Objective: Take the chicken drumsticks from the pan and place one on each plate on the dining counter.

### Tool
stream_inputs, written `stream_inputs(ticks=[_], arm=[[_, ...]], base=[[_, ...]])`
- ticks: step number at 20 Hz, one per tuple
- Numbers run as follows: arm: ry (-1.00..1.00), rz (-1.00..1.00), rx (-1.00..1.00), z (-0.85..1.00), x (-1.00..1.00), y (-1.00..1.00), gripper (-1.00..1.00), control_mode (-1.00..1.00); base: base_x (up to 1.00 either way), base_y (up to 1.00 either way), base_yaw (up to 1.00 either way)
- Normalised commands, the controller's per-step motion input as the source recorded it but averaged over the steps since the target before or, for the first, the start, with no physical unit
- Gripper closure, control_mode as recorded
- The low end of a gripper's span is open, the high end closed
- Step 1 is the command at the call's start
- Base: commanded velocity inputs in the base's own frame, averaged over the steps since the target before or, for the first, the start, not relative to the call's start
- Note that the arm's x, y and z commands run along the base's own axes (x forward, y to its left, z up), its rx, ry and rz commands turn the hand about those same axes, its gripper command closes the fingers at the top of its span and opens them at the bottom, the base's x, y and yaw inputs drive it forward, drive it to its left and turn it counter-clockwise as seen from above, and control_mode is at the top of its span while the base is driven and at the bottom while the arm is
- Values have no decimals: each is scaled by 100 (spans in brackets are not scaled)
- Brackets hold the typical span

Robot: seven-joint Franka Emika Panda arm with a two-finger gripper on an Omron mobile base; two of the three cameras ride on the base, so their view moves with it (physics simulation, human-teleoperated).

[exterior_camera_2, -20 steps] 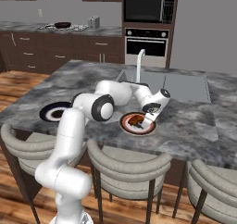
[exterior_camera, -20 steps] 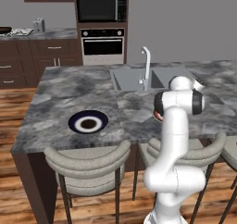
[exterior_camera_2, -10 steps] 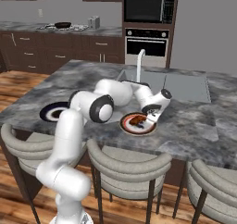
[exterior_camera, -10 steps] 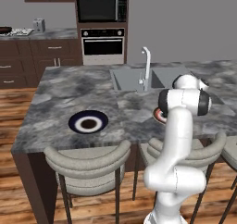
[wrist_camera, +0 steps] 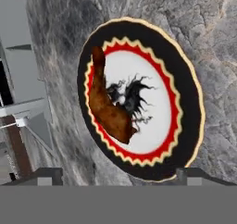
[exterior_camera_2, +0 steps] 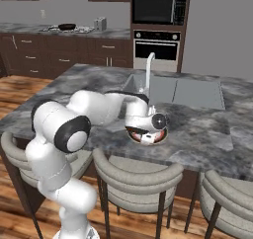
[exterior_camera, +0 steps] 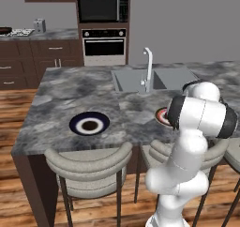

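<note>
While my hand camera looks down on the reddish-rimmed plate (wrist_camera: 139, 98), I see one chicken drumstick (wrist_camera: 109, 105) lying on its white centre, toward the ring's edge, touching nothing else. My gripper (wrist_camera: 118, 174) hovers above the plate with its two fingertips (wrist_camera: 46, 176) spread wide apart and nothing between them. From the right base camera, the gripper (exterior_camera_2: 148, 136) hangs just over that plate (exterior_camera_2: 160, 134) on the dining counter (exterior_camera_2: 207, 134), near the counter's front edge and in front of the tap (exterior_camera_2: 148, 67). From the left base camera, the navy-rimmed plate (exterior_camera: 89, 124) sits well apart on the same stone top (exterior_camera: 56, 94). I spot the pan (exterior_camera_2: 66, 26) on the far hob.
</note>
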Motion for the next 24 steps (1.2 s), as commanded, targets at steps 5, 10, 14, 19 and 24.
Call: stream_inputs(ticks=[5,10,14,19,24], arm=[[8,14,-26,100,-60,82,-100,-100],[35,25,-42,82,-76,76,-100,-100],[24,16,-37,44,-99,31,-100,-100],[0,14,-11,41,-100,-4,-100,-100],[-7,11,0,63,-92,-15,-100,-100]], base=[[0,0,0],[0,0,0],[0,0,0],[0,0,0],[0,0,0]])
